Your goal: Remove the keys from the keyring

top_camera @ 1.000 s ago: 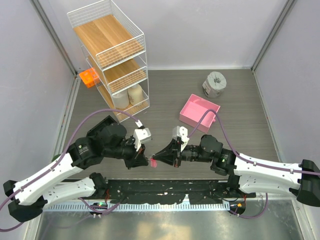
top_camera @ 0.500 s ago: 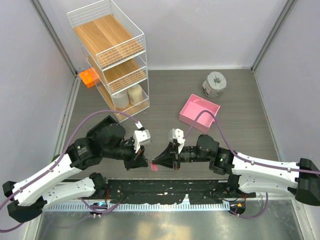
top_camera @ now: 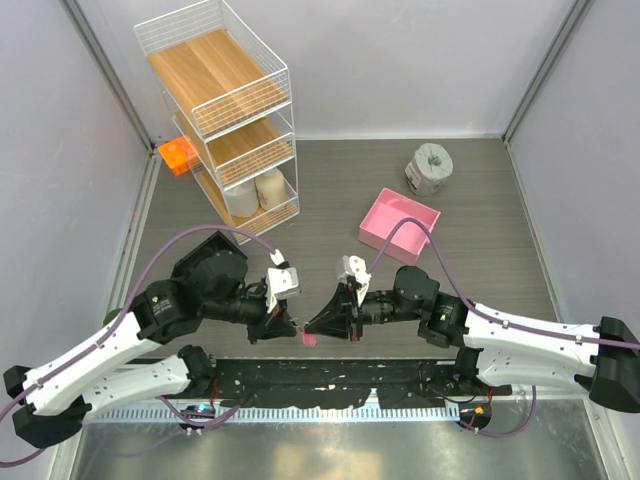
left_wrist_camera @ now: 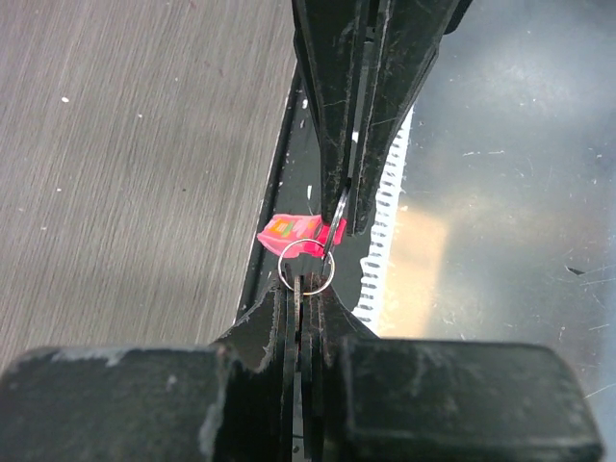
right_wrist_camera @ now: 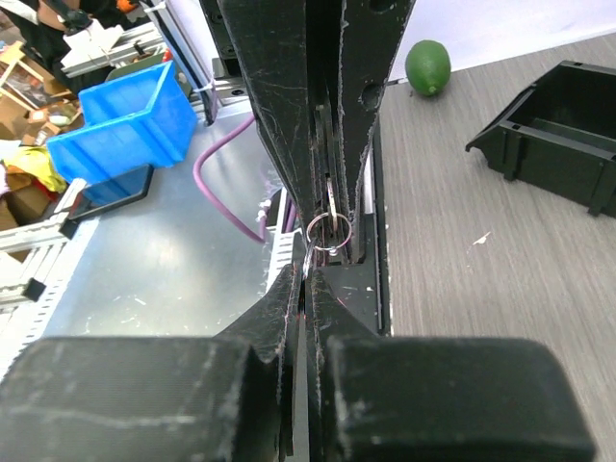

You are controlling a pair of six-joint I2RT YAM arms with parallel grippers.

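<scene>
Keyring clear L wrist, tag hidden R wrist

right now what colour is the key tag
Pink-red key tag, clearest in the left wrist view.

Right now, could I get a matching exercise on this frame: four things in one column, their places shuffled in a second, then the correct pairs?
Things:
1. pink tray
2. grey roll
3. orange box
4. key tag

Places:
A. by the metal ring, between the shut left tool and the shut right tool
B. far left, beside the wire rack
C. far back on the right
D. right of centre, mid-depth

Pairs: 1-D, 2-C, 3-B, 4-A
</scene>
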